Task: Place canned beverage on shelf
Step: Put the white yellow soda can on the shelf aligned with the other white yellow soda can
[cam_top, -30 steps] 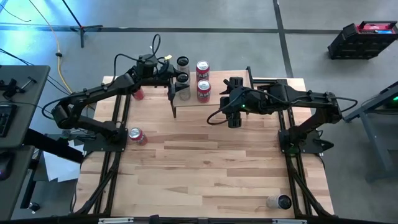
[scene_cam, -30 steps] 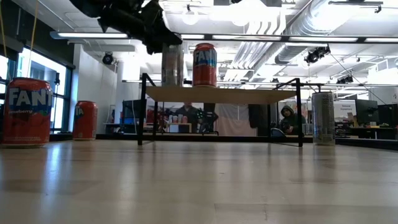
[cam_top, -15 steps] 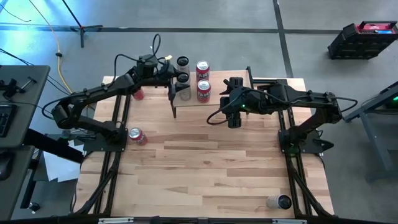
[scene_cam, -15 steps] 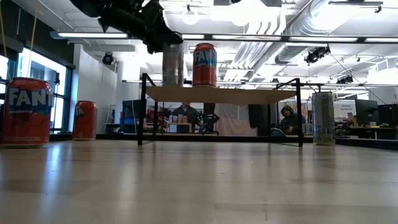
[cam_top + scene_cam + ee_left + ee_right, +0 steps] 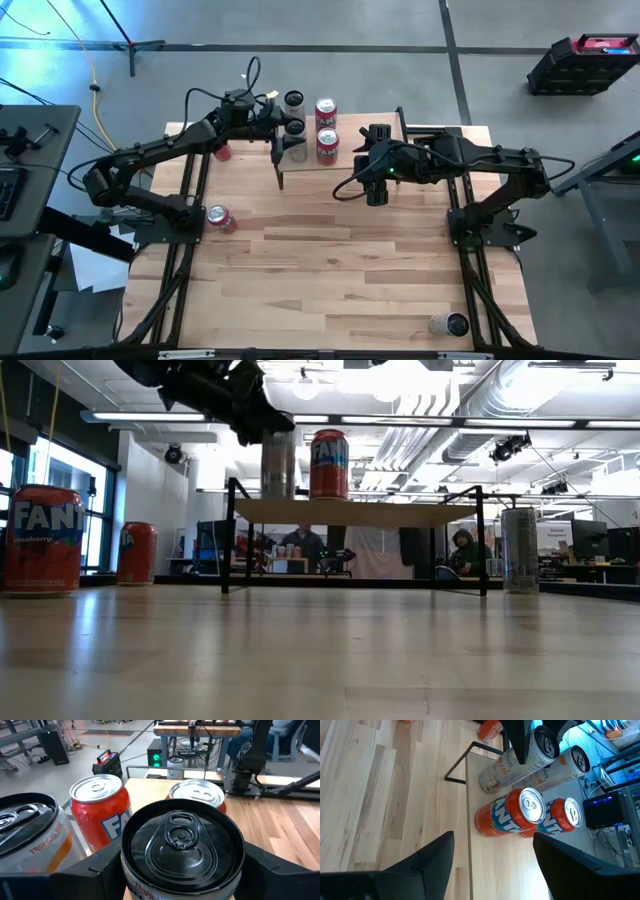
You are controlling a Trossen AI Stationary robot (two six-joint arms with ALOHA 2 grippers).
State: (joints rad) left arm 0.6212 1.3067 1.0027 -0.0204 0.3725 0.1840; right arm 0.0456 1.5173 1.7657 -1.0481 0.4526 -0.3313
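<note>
Silver can (image 5: 181,851) sits upright on shelf (image 5: 345,165), at its left end, w/ left fingers (image 5: 97,870) pinching it from both sides. 2 red cans (image 5: 327,145) + another silver can (image 5: 293,100) stand just beside it on the shelf. Right fingers (image 5: 432,857) spread, holding nothing, above shelf's right end.
</note>
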